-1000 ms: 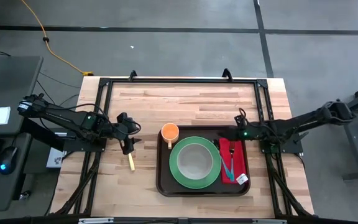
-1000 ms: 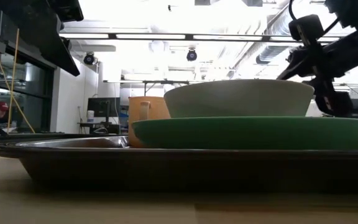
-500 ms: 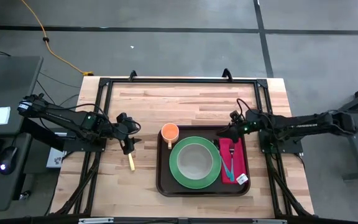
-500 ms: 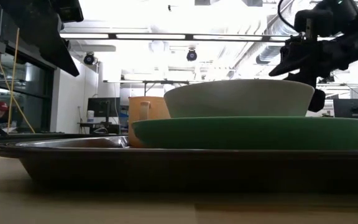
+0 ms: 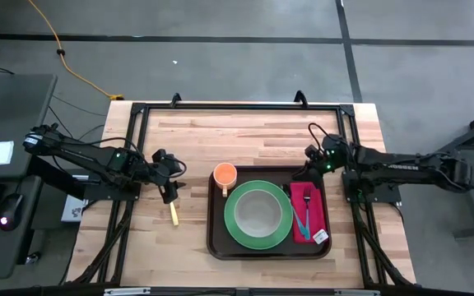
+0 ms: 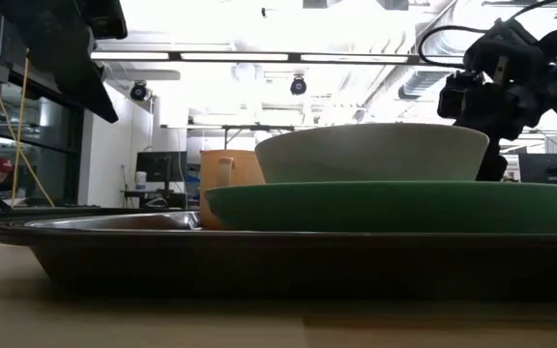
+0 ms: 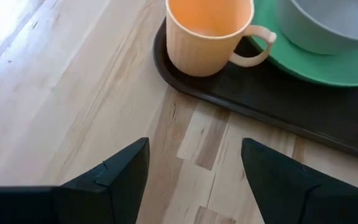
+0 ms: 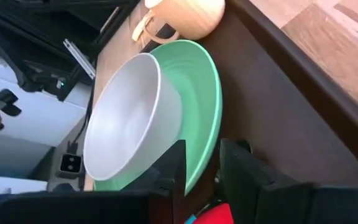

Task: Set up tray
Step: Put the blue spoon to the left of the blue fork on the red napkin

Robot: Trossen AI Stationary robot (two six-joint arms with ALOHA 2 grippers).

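High view shows the tray (image 5: 217,238) mid-surface; right claw (image 5: 309,164), fingers narrowly apart and empty, hovers over its far rim clear of the bowl (image 5: 258,210). Left claw (image 5: 171,186) waits spread wide.

Grey taped floor (image 5: 220,57), yellow cable (image 5: 71,59), perhaps ceiling lights (image 6: 259,56)

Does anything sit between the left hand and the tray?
Nothing visible does. The left hand hangs open over bare wood beside the tray. A yellowish stick lies on the table near it, but not between hand and tray.
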